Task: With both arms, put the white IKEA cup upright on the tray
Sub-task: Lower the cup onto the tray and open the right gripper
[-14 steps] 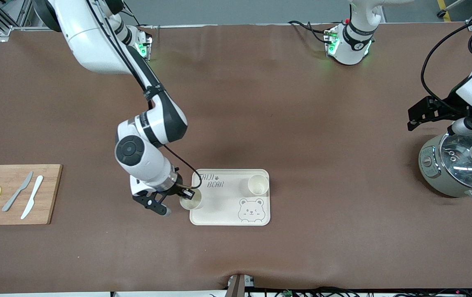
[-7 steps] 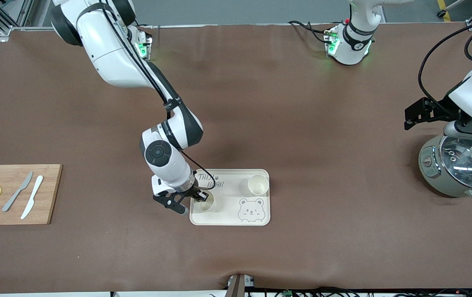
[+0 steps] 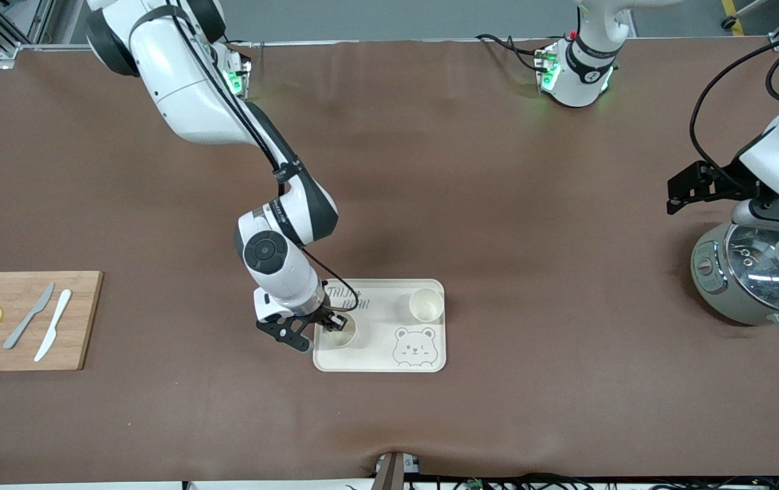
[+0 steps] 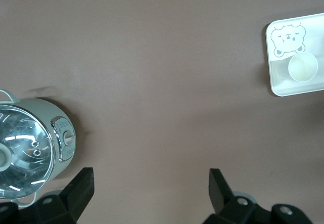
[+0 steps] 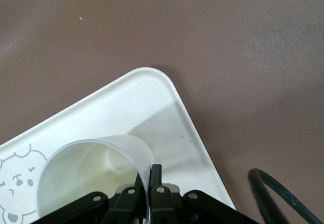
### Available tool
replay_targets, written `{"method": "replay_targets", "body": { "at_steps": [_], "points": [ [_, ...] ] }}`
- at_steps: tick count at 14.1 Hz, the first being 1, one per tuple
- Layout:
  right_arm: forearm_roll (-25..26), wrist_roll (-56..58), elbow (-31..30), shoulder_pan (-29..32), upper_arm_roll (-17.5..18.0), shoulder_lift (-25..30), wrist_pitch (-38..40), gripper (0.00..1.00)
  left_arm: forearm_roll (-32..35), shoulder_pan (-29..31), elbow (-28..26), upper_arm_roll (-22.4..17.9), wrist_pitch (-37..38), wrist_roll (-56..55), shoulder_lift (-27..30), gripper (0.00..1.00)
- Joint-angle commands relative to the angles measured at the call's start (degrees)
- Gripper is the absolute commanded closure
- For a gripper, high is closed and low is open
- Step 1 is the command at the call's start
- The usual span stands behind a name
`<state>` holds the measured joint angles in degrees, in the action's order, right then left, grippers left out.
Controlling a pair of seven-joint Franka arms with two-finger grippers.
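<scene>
The cream-white tray (image 3: 375,354) with bear drawing lies in the middle of the table. My right gripper (image 3: 332,325) is shut on the rim of a white cup (image 3: 343,335), upright over the tray's corner toward the right arm's end. In the right wrist view the fingers (image 5: 156,176) pinch the cup's wall (image 5: 91,168) over the tray (image 5: 136,97). A second white cup (image 3: 425,304) stands upright on the tray. My left gripper (image 4: 150,183) is open and empty, up beside the cooker; its view shows the tray (image 4: 273,82) and second cup (image 4: 302,67).
A grey cooker with glass lid (image 3: 756,279) stands at the left arm's end, also in the left wrist view (image 4: 30,153). A wooden cutting board (image 3: 22,340) with two knives and lemon slices lies at the right arm's end.
My right gripper has carried the cup from the tray's edge to over the tray's corner and slowed there. The left arm has shifted slightly.
</scene>
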<state>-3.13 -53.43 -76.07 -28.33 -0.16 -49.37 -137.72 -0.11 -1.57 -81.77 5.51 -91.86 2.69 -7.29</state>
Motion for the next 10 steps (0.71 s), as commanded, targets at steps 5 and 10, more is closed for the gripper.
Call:
{"method": "replay_targets", "body": {
  "at_steps": [5,10],
  "points": [
    [3.83,-2.82,1.02,-1.02,-0.63,-1.78,-1.14,1.0,1.07,0.07,0.11,0.2,0.45,0.2,0.7,0.0],
    [8.21,-2.73,1.02,-0.94,-0.63,-1.78,-1.41,0.0,1.07,-0.01,0.12,0.2,0.45,-0.05,0.79,0.0]
  ]
}}
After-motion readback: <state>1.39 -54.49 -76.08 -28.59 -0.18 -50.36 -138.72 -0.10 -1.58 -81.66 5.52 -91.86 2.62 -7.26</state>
